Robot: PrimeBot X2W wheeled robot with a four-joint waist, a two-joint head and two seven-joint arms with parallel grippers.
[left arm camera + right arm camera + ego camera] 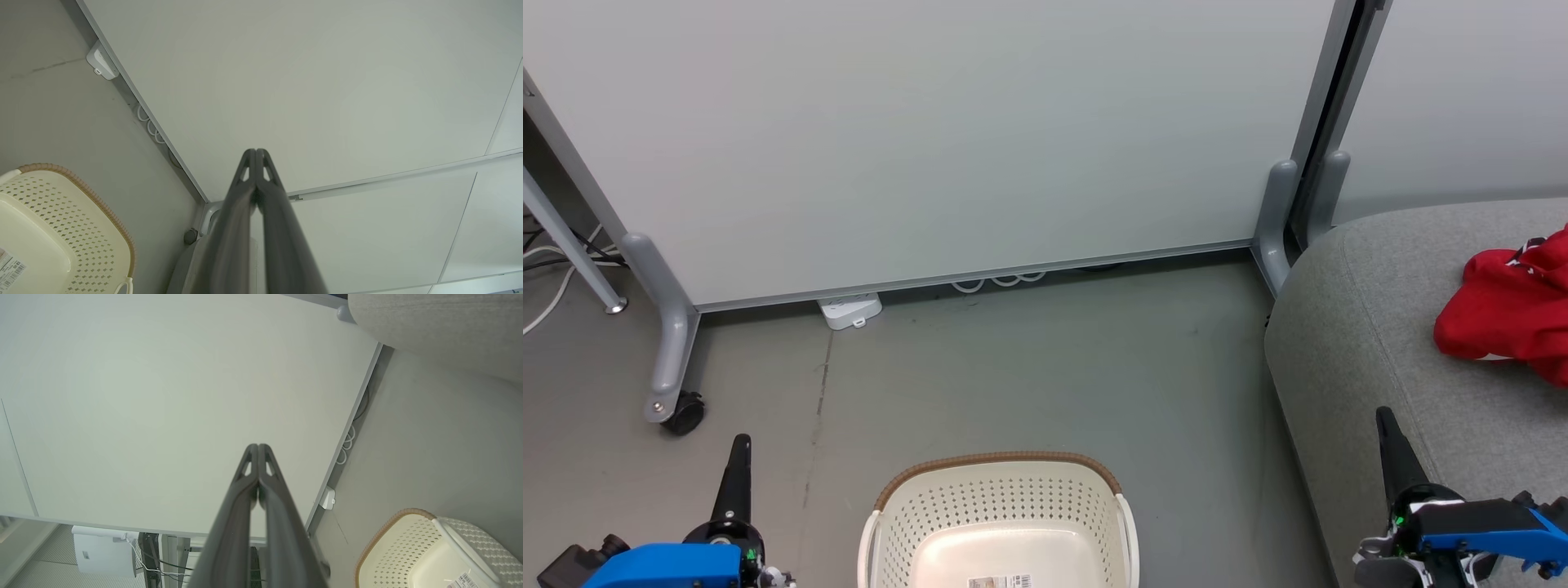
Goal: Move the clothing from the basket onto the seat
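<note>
Red clothing (pixel 1507 314) lies bunched on the light-grey seat (pixel 1372 343) at the right edge of the head view. The cream perforated basket (pixel 1001 498) with a brown rim stands on the floor at the bottom centre, its bare bottom showing a label; it appears too in the left wrist view (pixel 81 228) and the right wrist view (pixel 392 547). My left gripper (pixel 740 445) is shut and holds nothing, left of the basket, and in its own view (pixel 255 152) it points at the white panel. My right gripper (pixel 1383 416) is shut and holds nothing, over the seat's front edge, fingers together (pixel 258 446).
A white partition panel (pixel 947 139) on grey wheeled legs (pixel 670 359) stands behind the basket. A white power block (pixel 849 310) and looped cables (pixel 1001 282) lie at its foot. A second panel (pixel 1462 98) rises behind the seat.
</note>
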